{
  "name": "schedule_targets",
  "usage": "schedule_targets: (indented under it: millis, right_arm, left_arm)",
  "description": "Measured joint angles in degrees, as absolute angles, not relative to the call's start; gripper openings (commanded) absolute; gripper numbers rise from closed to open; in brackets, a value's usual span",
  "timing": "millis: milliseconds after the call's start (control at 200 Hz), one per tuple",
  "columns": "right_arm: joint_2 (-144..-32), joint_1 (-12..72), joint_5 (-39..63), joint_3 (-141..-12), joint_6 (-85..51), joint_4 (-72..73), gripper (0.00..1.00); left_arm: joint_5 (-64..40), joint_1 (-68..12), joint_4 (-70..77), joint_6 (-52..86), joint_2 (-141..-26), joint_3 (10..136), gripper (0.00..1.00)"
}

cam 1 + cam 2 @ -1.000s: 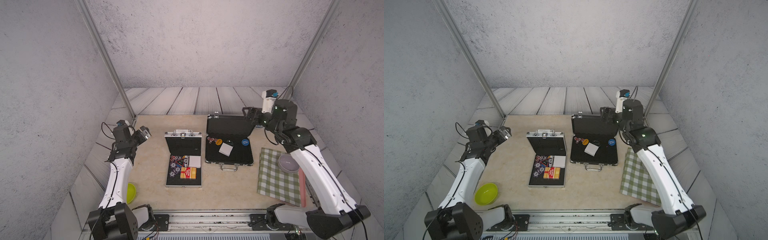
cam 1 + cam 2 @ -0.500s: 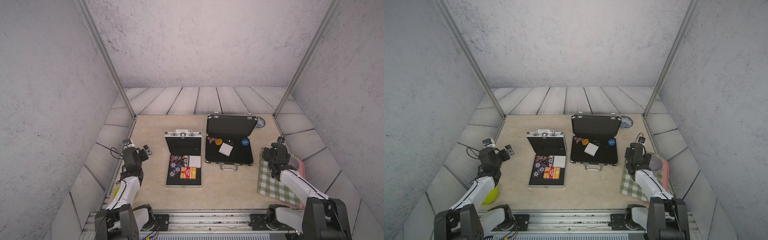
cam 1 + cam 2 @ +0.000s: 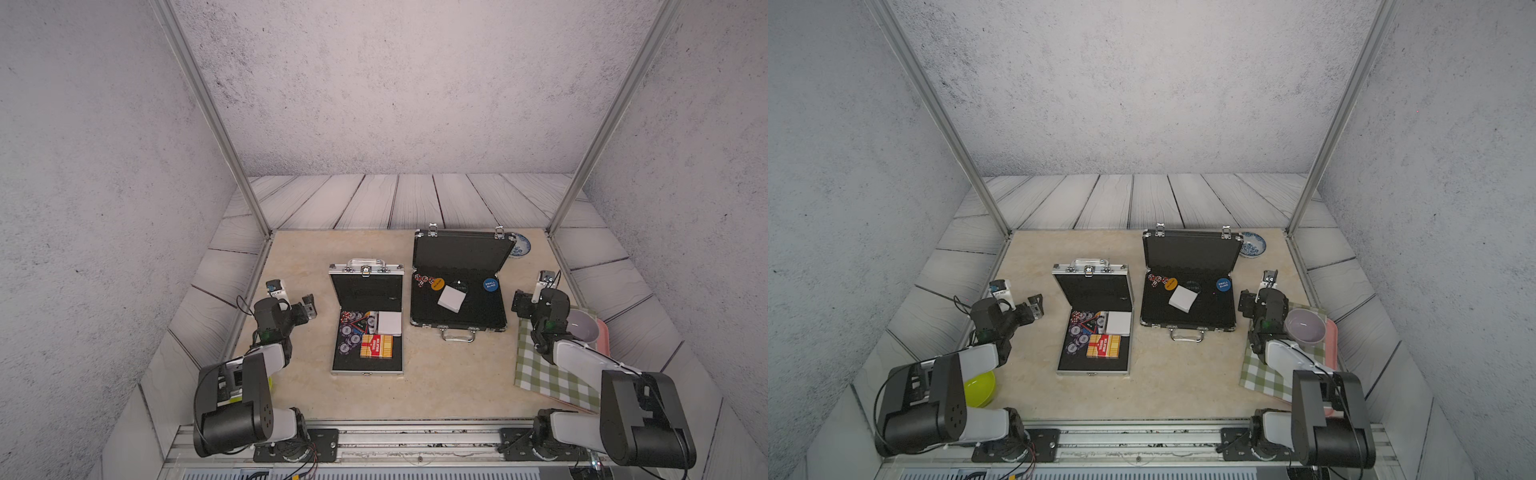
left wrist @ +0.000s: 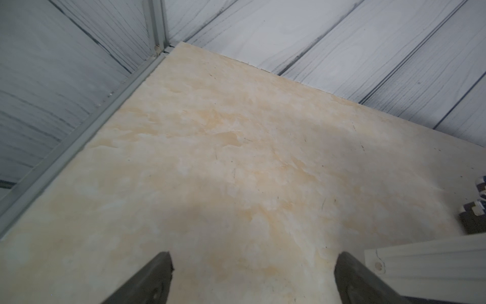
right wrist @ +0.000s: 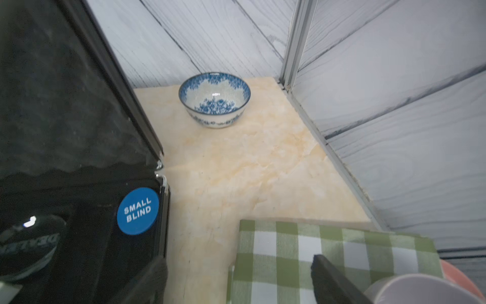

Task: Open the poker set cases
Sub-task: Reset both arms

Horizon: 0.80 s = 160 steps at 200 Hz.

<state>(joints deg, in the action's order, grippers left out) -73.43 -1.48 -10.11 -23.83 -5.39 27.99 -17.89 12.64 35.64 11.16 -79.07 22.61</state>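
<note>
Standing open on the beige marbled table (image 4: pixel 236 147), side by side but apart, shown in both top views: items 1 and 2.

Item 1, poker set: silver case (image 3: pixel 365 291), the smaller, near the table's middle on the left arm's side. Lid raised, black lining facing the robot, handle at its top edge. Base holds poker chips (image 3: pixel 351 334), a red-and-yellow card deck (image 3: pixel 376 346) and a white pack (image 3: pixel 390 323).

Item 2, poker set: black case (image 3: pixel 461 251), the larger, right of item 1 and set farther back. Lid raised; handle on the base's near edge. Base holds red dice (image 3: pixel 422 279), a yellow disc (image 3: pixel 437 284), a blue disc (image 5: pixel 138 210) lettered SMALL BLIND, a dark dealer button (image 5: pixel 29 237) and a white card (image 3: pixel 452 298).

Left gripper (image 4: pixel 252 260): low over bare table, left of the silver case, touching nothing; jaws spread wide, empty.

Right gripper (image 3: pixel 1246 302): just right of the black case, over the edge of the green checked cloth (image 5: pixel 315 244); jaws spread, empty.

Sundries: blue-and-white bowl (image 5: pixel 214 100) in the far right corner behind the black case; lilac bowl (image 3: pixel 1304 326) at the cloth's far end, pink tray (image 3: pixel 1332 332) along the cloth's right edge; yellow-green bowl (image 3: pixel 980 388) beneath the left arm.
</note>
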Motion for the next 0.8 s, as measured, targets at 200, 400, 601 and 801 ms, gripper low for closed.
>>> schedule_targets:
  millis: [200, 400, 601, 801]
  right_arm:
    - [-75.7, -2.0, -3.7, -21.9, -4.4, 34.4, 0.89]
    - [-83.8, -2.0, -0.6, -18.4, -4.4, 49.5, 0.90]
    - [-86.5, -1.4, -6.0, -20.1, -6.3, 48.4, 0.99]
    - [-86.5, -0.3, -9.0, -23.1, -6.5, 47.2, 0.99]
  left_arm:
    - [-22.9, 11.9, 37.3, 7.4, -78.8, 23.7, 0.97]
    - [-24.4, 11.9, 45.8, 5.3, -83.4, 23.7, 1.00]
    - [-24.1, 11.5, 45.9, 4.7, -85.6, 23.9, 1.00]
    - [-22.7, 10.0, 42.4, 3.4, -85.6, 26.7, 1.00]
